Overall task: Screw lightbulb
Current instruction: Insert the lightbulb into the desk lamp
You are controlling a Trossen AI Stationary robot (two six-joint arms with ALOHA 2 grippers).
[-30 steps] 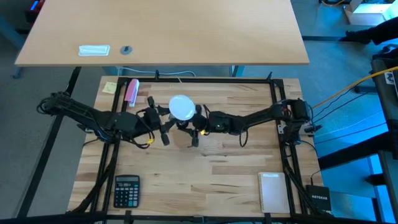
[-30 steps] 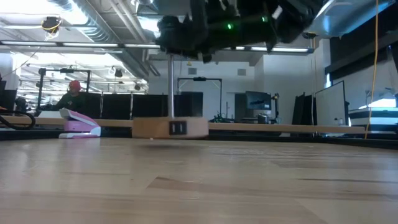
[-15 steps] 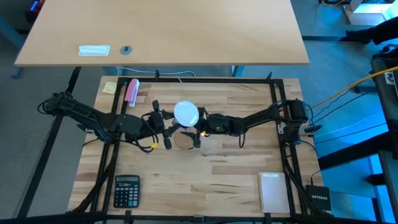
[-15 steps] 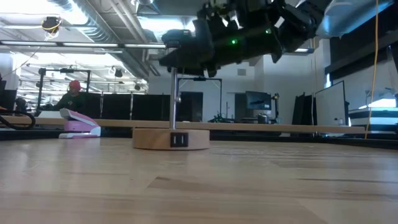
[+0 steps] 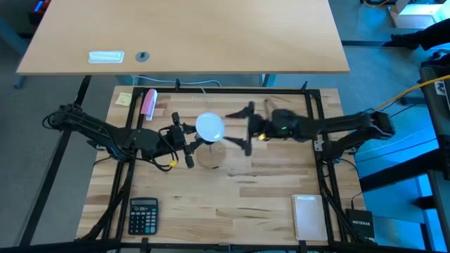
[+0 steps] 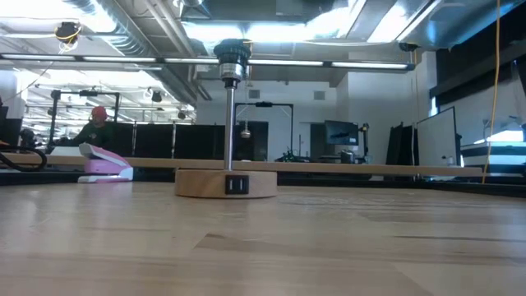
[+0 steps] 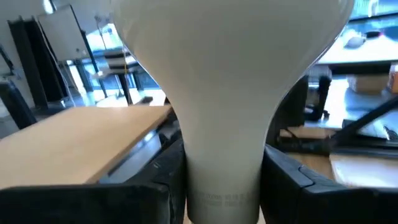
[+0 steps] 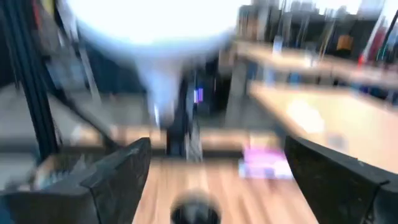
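Both changes: right gripper point(image 5: 245, 127) opened, withdrawn from lamp stand

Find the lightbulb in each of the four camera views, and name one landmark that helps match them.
High view: lightbulb at table centre, held by the left gripper.
Low view: not visible; only the lamp stand.
Left wrist view: fills the middle, neck between the fingers.
Right wrist view: blurred, upper left.
Shared landmark, except in the left wrist view: pink stapler.

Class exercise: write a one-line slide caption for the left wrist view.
Left gripper clamps the neck of the white lightbulb, globe up, above the wooden table.
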